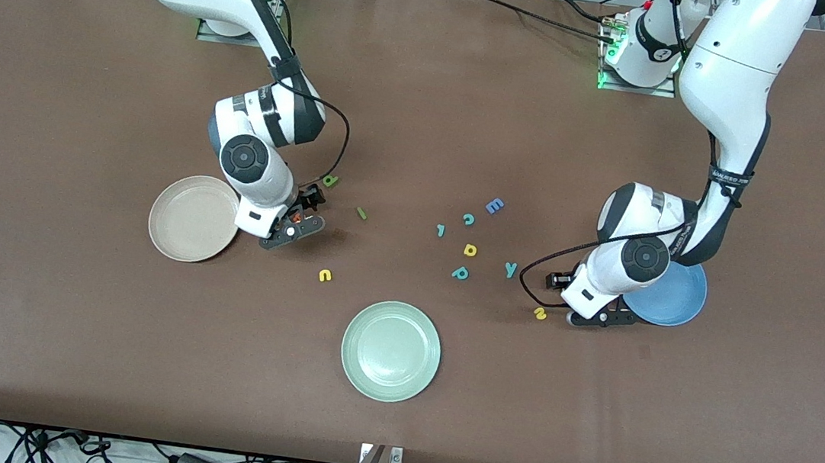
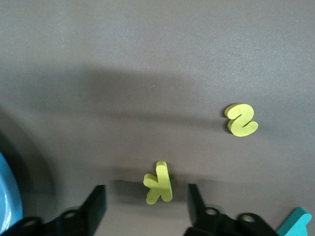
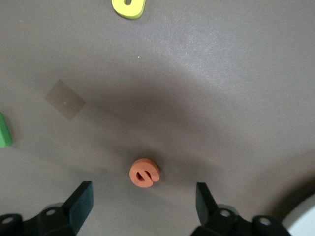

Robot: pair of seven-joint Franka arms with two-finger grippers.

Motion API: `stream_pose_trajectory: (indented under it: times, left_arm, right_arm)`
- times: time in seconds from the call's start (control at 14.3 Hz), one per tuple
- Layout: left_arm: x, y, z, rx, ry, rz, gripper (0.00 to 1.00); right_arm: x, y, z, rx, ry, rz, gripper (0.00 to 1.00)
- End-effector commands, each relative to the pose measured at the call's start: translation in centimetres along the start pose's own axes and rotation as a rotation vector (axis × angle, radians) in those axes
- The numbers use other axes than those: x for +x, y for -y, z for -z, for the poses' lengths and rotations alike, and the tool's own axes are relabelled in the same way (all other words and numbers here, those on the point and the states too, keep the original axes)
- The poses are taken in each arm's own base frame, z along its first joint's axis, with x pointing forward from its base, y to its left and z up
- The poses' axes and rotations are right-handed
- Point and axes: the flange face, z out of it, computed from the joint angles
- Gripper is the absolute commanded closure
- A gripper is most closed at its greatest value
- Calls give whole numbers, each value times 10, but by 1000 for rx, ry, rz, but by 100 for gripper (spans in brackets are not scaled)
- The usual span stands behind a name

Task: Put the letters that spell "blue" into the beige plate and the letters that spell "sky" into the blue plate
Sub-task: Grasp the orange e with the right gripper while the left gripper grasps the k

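The left tool [image 2: 145, 206] is low over the smooth brown bench [image 1: 28, 314], open around the soft yellow k [image 2: 158, 183], beside the round blue plate [image 1: 673, 301]. The right tool [image 3: 145, 204] is open around the curly orange e [image 3: 144, 172], beside the round beige plate [image 1: 187, 219].

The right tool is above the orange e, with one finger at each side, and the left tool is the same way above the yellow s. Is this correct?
Not quite. The right tool does straddle the orange e, but the left tool straddles the yellow k, not the s, which lies apart from it. The left wrist view shows this.
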Motion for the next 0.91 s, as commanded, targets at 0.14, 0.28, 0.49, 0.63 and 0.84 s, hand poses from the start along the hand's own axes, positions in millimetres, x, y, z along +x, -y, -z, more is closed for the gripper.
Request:
stream_pose_trajectory:
  times: [0.14,0.28,0.49,0.63,0.84]
  left_arm:
    - [2,-4,-8,-10,-24,-15,49]
    - [2,-4,-10,-11,-26,-11,50]
    - [3,-4,-9,-13,-30,-11,74]
    - [4,-4,-6,-14,-33,-10,89]
    - [10,-1,5,-20,-44,0,94]
  right_arm:
    - [0,1,-12,-6,-13,32,32]
    - [0,1,-16,-7,-12,41,40]
    - [0,0,-17,-6,-7,38,51]
    - [0,1,-17,-6,-5,41,59]
    - [0,1,-16,-7,-7,41,74]
